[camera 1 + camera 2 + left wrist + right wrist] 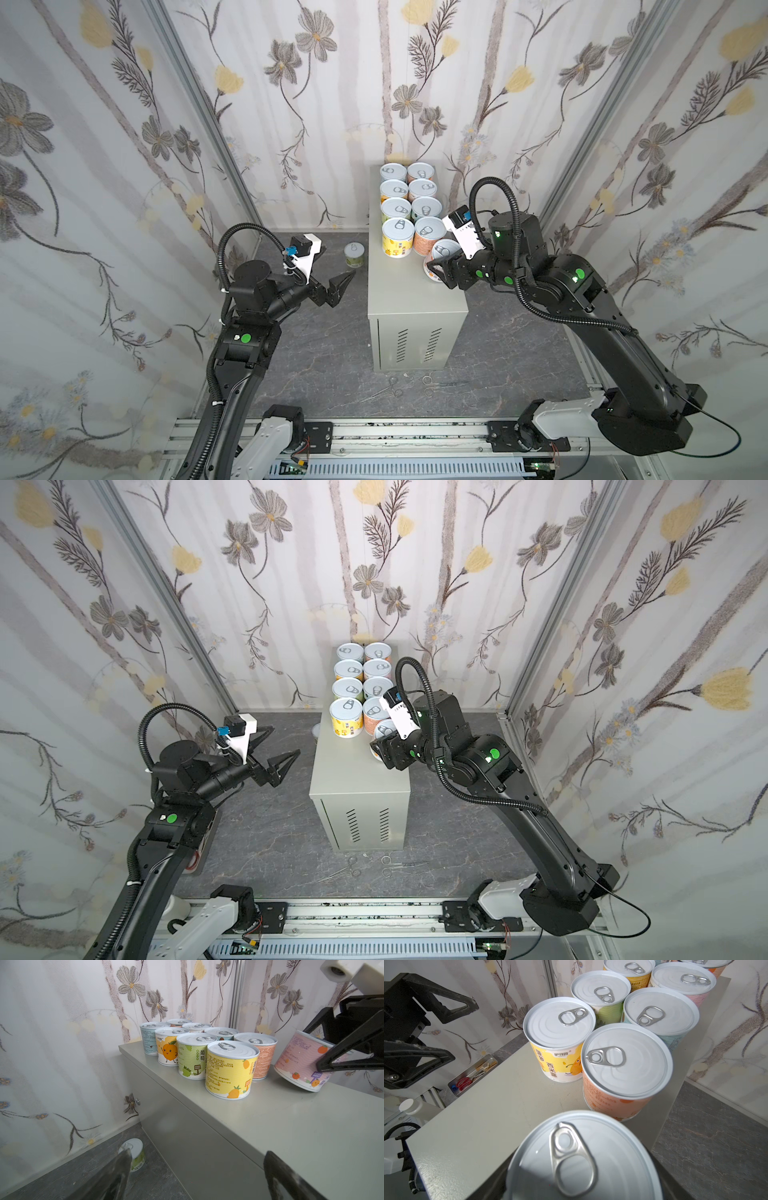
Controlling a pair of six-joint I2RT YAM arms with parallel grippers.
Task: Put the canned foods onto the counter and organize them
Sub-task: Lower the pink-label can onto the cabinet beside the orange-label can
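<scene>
Found eight canned foods [395, 209] upright on the counter [399, 299], packed in two touching rows of four running from its far edge toward the middle. Noted the yellow pineapple can [230, 1070] and the orange can [264, 1057] as the nearest pair of that block.

Observed the right gripper [438, 269] clamped on a ninth, pink can [444, 249], with fingers [326, 1065] pressed against its label. Found that can tilted, close to the counter's right edge and just in front of the orange can, near it but not seen touching. Cannot tell whether its lower rim rests on the counter top.

Observed the left gripper [285, 740] spread wide and holding nothing, hovering over the dark marbled floor [324, 365] beside the counter's left edge, apart from it.

Found a tenth, green-labelled can [354, 254] upright on the floor, near the counter's far-left corner and close to the back wall [332, 124]. Noted the counter's left side standing between it and the block above. Saw it partly covered by a left finger [116, 1176] in the left wrist view.

Also noted forceps [388, 390] and scissors [434, 384] lying on the floor just before the counter's vented front. Saw, in the right wrist view, a metal tray [477, 1081] with red-handled scissors inside and a white-capped bottle [419, 1109], both beyond the counter's left edge.
</scene>
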